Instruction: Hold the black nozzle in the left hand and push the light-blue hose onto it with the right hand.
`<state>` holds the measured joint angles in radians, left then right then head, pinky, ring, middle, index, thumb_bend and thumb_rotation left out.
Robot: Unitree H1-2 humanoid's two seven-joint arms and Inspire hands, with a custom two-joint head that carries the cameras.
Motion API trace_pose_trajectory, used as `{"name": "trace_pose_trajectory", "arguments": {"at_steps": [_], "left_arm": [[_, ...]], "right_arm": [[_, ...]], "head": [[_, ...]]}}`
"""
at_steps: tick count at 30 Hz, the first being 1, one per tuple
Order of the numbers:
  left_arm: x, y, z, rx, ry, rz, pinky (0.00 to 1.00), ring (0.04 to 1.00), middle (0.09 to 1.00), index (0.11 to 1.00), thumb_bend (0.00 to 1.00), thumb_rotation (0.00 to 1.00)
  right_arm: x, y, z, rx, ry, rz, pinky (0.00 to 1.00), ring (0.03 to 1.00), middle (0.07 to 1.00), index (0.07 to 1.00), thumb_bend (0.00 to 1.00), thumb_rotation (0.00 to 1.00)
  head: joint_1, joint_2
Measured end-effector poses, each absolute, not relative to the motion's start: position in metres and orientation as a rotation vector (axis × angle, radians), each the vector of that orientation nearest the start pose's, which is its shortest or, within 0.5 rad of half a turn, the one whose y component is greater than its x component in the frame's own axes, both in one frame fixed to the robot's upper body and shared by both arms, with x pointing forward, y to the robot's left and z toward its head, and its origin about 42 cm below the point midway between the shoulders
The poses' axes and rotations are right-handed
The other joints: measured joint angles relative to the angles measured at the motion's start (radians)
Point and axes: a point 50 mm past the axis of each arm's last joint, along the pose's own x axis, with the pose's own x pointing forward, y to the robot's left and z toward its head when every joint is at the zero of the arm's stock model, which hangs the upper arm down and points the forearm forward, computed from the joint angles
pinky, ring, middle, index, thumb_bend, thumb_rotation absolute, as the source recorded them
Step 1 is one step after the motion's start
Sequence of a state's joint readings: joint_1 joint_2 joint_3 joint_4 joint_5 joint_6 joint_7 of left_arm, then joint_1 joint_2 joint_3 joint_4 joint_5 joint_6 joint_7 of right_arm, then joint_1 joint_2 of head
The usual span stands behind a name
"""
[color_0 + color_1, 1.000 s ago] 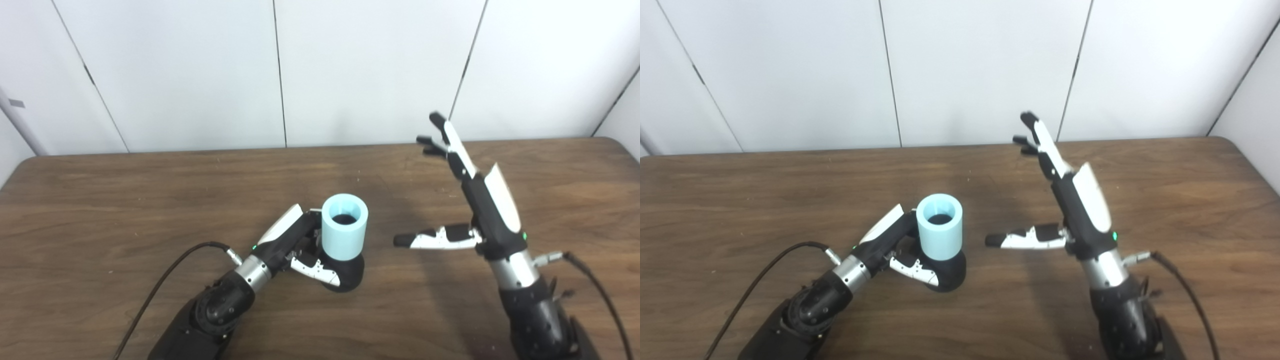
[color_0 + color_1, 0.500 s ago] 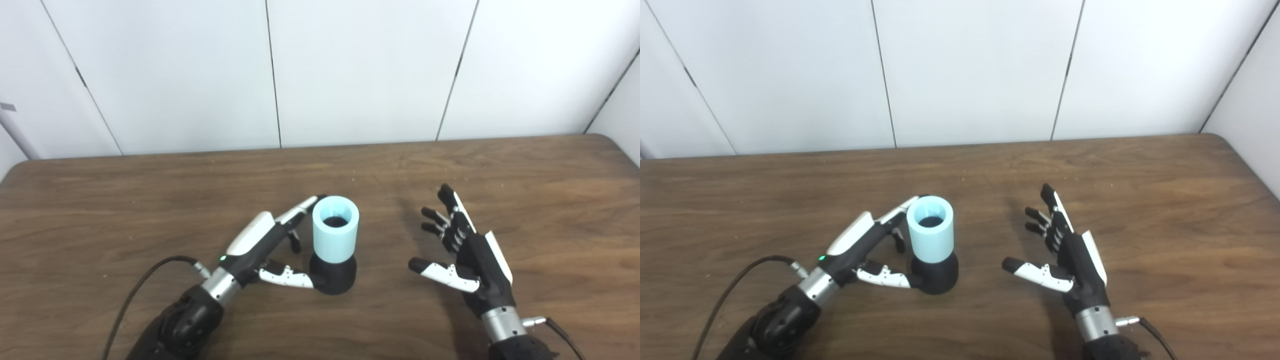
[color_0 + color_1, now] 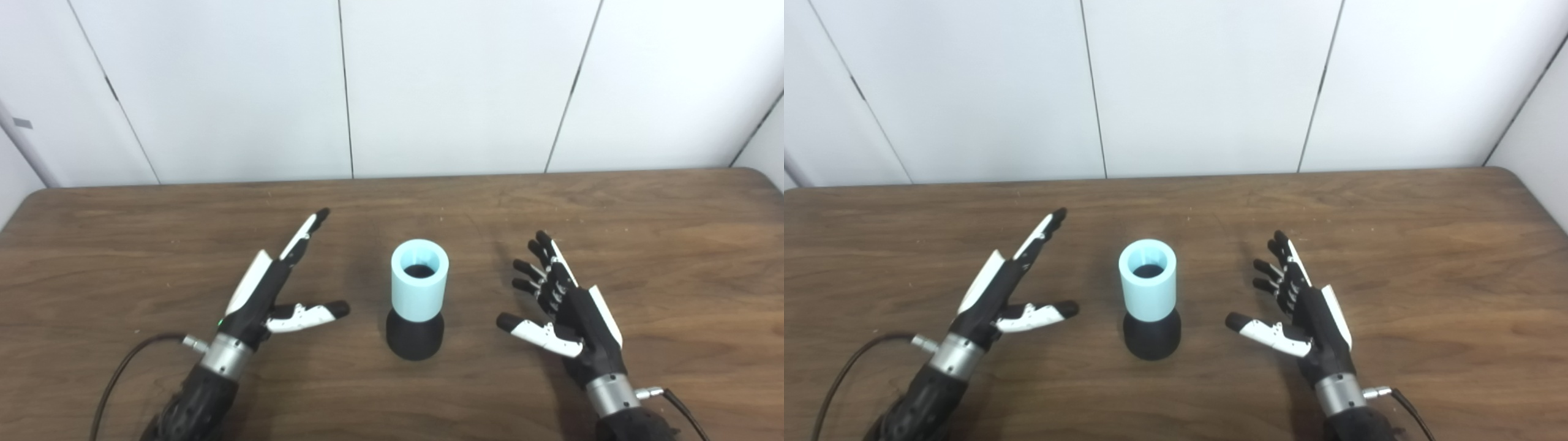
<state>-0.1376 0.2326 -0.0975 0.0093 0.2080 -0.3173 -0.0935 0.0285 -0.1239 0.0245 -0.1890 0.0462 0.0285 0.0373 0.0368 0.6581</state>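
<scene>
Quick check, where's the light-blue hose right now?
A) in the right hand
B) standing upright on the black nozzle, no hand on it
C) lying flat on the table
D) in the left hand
B: the light-blue hose stands on the black nozzle, with the left hand and right hand open on either side, apart from it.

Brown wooden table (image 3: 122, 245), white wall panels (image 3: 453, 86)
</scene>
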Motion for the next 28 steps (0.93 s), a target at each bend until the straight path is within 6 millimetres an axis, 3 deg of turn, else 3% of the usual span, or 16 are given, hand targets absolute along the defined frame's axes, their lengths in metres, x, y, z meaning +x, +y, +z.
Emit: {"name": "trace_pose_trajectory", "arguments": {"at_steps": [4,7,9,14,19,22,26,28], "left_arm": [[0.291,0.225,0.152,0.276,-0.341,-0.129,1.00,1.000,1.000,1.000,1.00,0.80],[0.262,0.210,0.157,0.072,-0.246,-0.001,1.00,1.000,1.000,1.000,0.86,0.86],[0.250,0.201,0.156,-0.035,-0.187,0.048,1.00,1.000,1.000,1.000,0.82,0.88],[0.252,0.209,0.143,-0.089,-0.094,0.092,1.00,1.000,1.000,1.000,0.84,0.91],[0.257,0.211,0.135,-0.028,-0.088,0.093,1.00,1.000,1.000,1.000,0.79,0.92],[0.258,0.214,0.132,0.015,-0.103,0.087,1.00,1.000,1.000,1.000,0.80,0.91],[0.259,0.217,0.130,0.056,-0.113,0.082,1.00,1.000,1.000,1.000,0.80,0.90],[0.259,0.218,0.130,0.066,-0.117,0.081,1.00,1.000,1.000,1.000,0.80,0.90]], "right_arm": [[0.272,-0.239,0.138,-0.093,-0.122,0.073,0.83,0.891,0.942,0.951,0.65,0.30],[0.271,-0.236,0.141,-0.101,-0.130,0.088,0.86,0.922,0.951,0.953,0.67,0.32],[0.271,-0.235,0.142,-0.106,-0.134,0.092,0.87,0.933,0.957,0.958,0.68,0.34],[0.272,-0.237,0.138,-0.087,-0.117,0.093,0.92,0.947,0.967,0.974,0.68,0.44],[0.275,-0.234,0.127,0.027,-0.083,0.070,0.97,0.976,0.997,0.998,0.64,0.66],[0.277,-0.230,0.126,0.068,-0.084,0.065,1.00,0.990,1.000,1.000,0.63,0.84],[0.280,-0.232,0.126,0.069,-0.086,0.046,1.00,1.000,1.000,1.000,0.67,0.98],[0.280,-0.233,0.126,0.062,-0.086,0.037,1.00,1.000,1.000,1.000,0.68,0.99]], "head": [[0.003,-0.002],[0.005,-0.003],[0.003,-0.003],[0.003,-0.003],[-0.005,-0.003],[-0.006,-0.005],[-0.008,-0.006],[-0.008,-0.006]]}}
